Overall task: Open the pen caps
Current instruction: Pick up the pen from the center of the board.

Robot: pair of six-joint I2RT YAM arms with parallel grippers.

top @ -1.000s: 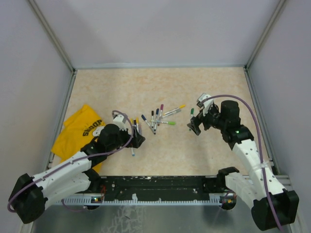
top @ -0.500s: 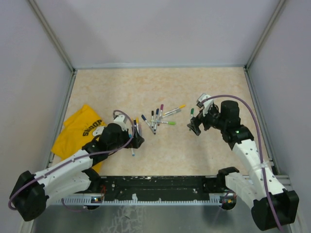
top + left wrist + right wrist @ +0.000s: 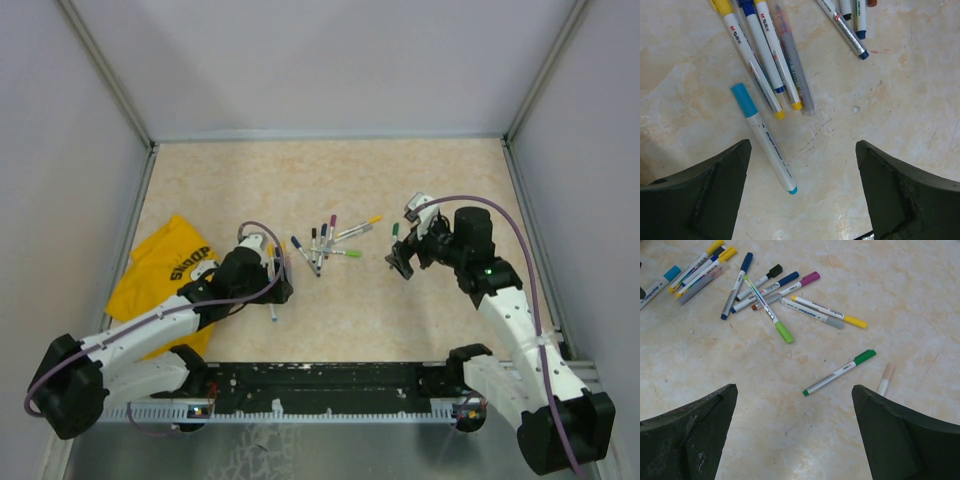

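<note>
The pens (image 3: 325,240) are mostly dumped in a loose criss-cross heap around the middle of the desk (image 3: 420,180). They've got white and grey barrels with the caps (image 3: 784,332) on, and I can spot yellow, blue, black, purple, lime green and grey ones. A smaller bunch (image 3: 765,55) with yellow and blue ends sits a bit closer to the left edge, lying side by side and touching. Just beside it there's a loner, the light blue pen (image 3: 767,145), cap on, apart from the rest. Another loner, the green pen (image 3: 840,372), lies by itself on the right-edge side of the heap. A pale peach pen (image 3: 886,377) pokes out from behind one finger, so most of it is hidden.

The left arm (image 3: 150,335) stretches low from the near left corner toward the middle, wrist pointing down at the desk. The left fingers (image 3: 700,195) are spread wide with nothing in them, and the tail end of the light blue pen lies on the desk between them. The right arm (image 3: 510,310) comes up from the near right corner and bends in toward the heap. The right fingers (image 3: 905,440) are spread wide too, also holding nothing, with the green pen lying between them in the wrist view.

A crumpled yellow cloth (image 3: 160,265) lies by the left edge, partly under the left arm.
</note>
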